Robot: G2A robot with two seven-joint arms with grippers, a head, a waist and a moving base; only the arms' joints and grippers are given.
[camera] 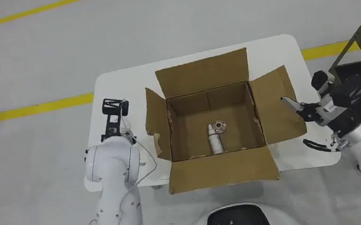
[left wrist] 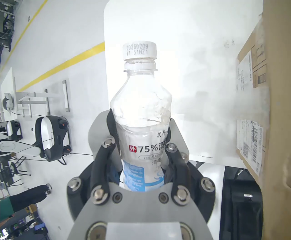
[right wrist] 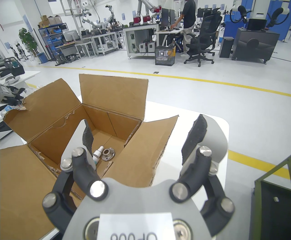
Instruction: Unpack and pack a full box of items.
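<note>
- The cardboard box stands on the white table with all four flaps folded outward.
- Two items lie on the box floor, close together near its middle: a small white bottle and, just beside its tip, a metal flange.
- The left gripper sits outside the box, off its left flap. Its fingers are clamped round the body of a clear plastic alcohol bottle with a white cap.
- That bottle points away from the wrist, with the box's outer wall close beside it. It is held clear of the table.
- The right gripper is outside the box on the opposite side, past the right flap. Its jaws are spread wide with nothing between them, and it faces the box opening.
- Progress, as a judgement: the box is nowhere near full, with only two small items inside and one bottle in hand outside it.
- The frames alone do not settle whether the bottle is coming out or going in. With the bottle held clear of the box, the unpacking half looks more likely and only just begun.
- If so, what is left is to set the alcohol bottle down beside the box, lift out the small white bottle and the flange, and then put everything back in.
</note>
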